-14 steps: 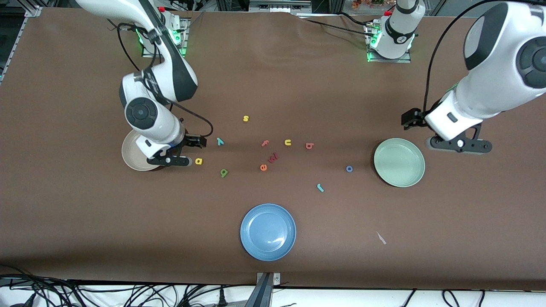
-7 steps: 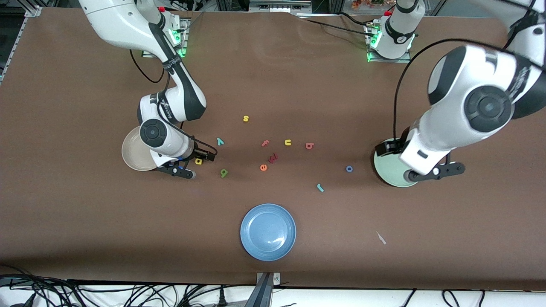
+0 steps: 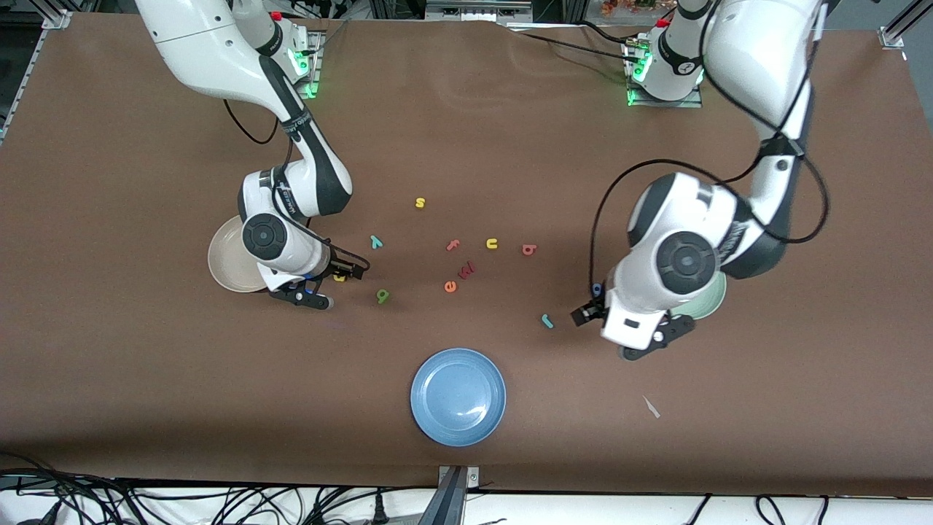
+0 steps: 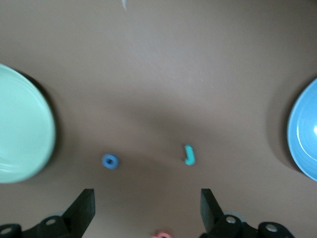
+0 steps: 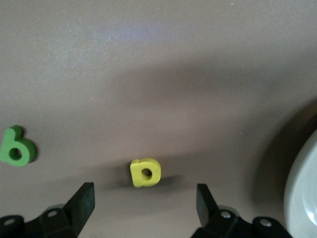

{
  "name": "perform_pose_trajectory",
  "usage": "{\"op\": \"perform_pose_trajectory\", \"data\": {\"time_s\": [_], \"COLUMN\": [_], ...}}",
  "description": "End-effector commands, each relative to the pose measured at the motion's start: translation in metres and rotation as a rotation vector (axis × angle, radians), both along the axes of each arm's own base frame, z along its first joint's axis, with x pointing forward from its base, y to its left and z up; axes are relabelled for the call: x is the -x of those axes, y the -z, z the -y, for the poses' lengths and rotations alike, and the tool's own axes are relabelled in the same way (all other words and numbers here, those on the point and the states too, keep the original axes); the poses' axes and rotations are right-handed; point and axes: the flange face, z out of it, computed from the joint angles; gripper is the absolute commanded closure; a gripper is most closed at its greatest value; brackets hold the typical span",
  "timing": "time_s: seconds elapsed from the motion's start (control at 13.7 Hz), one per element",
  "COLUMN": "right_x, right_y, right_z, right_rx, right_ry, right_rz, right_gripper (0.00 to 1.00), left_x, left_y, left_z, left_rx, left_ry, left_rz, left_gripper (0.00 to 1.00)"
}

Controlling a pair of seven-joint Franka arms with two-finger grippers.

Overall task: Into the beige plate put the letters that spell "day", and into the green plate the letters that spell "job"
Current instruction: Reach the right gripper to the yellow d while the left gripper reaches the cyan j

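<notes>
My right gripper (image 5: 144, 203) is open and low over the table beside the beige plate (image 3: 222, 262). The yellow "a" (image 5: 145, 172) lies just ahead of its fingers, not touched. The green "d" (image 3: 383, 295) and teal "y" (image 3: 376, 241) lie close by on the table. My left gripper (image 4: 147, 210) is open and holds nothing. It hangs high over the table by the green plate (image 3: 714, 295), which its arm mostly hides. Below it lie the blue "o" (image 4: 110, 160), the teal "j" (image 4: 189, 154) and the pinkish "b" (image 3: 529, 249).
A blue plate (image 3: 458, 396) sits near the front edge. Other letters lie mid-table: yellow "s" (image 3: 420, 203), pink "f" (image 3: 453, 245), yellow "u" (image 3: 492, 243), orange "e" (image 3: 450, 286) and a red one (image 3: 467, 269). A white scrap (image 3: 651, 407) lies toward the left arm's end.
The left arm swung in from past the green plate to hang over the "o" and "j". The right gripper stayed by the beige plate's edge near the yellow "a" and dropped lower.
</notes>
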Motion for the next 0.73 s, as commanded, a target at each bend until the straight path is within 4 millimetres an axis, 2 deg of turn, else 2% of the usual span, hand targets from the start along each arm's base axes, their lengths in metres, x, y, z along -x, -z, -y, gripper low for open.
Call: {"op": "perform_pose_trajectory", "data": {"time_s": [0.0,0.07,0.15,0.29,0.37,0.44,0.59,0.66], "right_x": [0.0,0.0,0.001,0.006,0.007,0.007,0.008,0.009], "right_y": [0.011,0.013,0.015,0.022,0.023,0.023,0.023,0.023], "right_z": [0.006,0.008,0.008,0.011,0.012,0.011,0.01,0.009], "right_rx": [-0.016,-0.016,-0.016,-0.014,-0.014,-0.014,-0.014,-0.014], "right_ry": [-0.035,-0.047,-0.049,-0.047,-0.046,-0.049,-0.051,-0.051], "right_rz": [0.024,0.023,0.022,0.027,0.03,0.03,0.026,0.024], "right_gripper": [0.08,0.09,0.12,0.16,0.22,0.33,0.46,0.55], "left_x": [-0.006,-0.002,0.0,0.001,0.0,0.001,0.014,0.016], "left_y": [0.035,0.066,0.087,0.096,0.102,0.11,0.137,0.145], "left_z": [0.026,0.038,0.041,0.047,0.049,0.051,0.069,0.074], "left_rx": [0.038,0.022,0.01,0.014,0.021,0.022,0.004,-0.006], "left_ry": [-0.056,-0.077,-0.087,-0.077,-0.079,-0.08,-0.043,-0.023], "left_rz": [0.012,-0.003,-0.016,0.0,0.015,0.025,0.019,0.04], "left_gripper": [0.06,0.06,0.07,0.15,0.18,0.2,0.32,0.34]}}
